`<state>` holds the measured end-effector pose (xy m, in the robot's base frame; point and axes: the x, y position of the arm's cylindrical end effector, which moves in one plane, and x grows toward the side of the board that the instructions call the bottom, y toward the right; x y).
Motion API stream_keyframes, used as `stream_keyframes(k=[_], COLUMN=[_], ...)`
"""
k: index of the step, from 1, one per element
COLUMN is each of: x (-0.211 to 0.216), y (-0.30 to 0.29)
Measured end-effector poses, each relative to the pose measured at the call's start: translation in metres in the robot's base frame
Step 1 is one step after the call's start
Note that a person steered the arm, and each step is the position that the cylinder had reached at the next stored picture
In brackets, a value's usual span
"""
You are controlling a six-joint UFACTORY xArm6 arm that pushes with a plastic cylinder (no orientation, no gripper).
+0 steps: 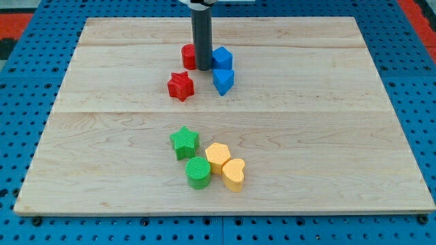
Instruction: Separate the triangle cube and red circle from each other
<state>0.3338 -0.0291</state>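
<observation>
- Nearest the view's bottom: yellow heart block (pixel 234 174), green cylinder (pixel 198 171), yellow hexagon block (pixel 217 156), green star (pixel 184 142).
- My tip (pixel 204 68), a bare rod grasping nothing, stands between the red circle (pixel 188 54) and the blue cube (pixel 222 58).
- Blue triangle block (pixel 223 80) sits just below the cube; red star (pixel 180 86) nearby.
- Risk: an oblique push could drag the 2 blues along together.
- Wooden board (pixel 327 136) on blue pegboard (pixel 415 68).

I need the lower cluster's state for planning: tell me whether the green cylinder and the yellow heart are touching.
Apart. The camera view shows a thin strip of bare board between the green cylinder and the yellow heart; the yellow hexagon sits just above that gap.
</observation>
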Motion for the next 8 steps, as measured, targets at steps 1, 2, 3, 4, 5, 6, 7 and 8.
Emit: stream_keyframes(k=[1,2,3,4,5,6,7,8], x=[-0.007,-0.011,-0.017,-0.022,-0.025,-0.031,-0.038,-0.038], y=[0.0,0.0,0.0,0.0,0.0,0.0,0.0,0.0])
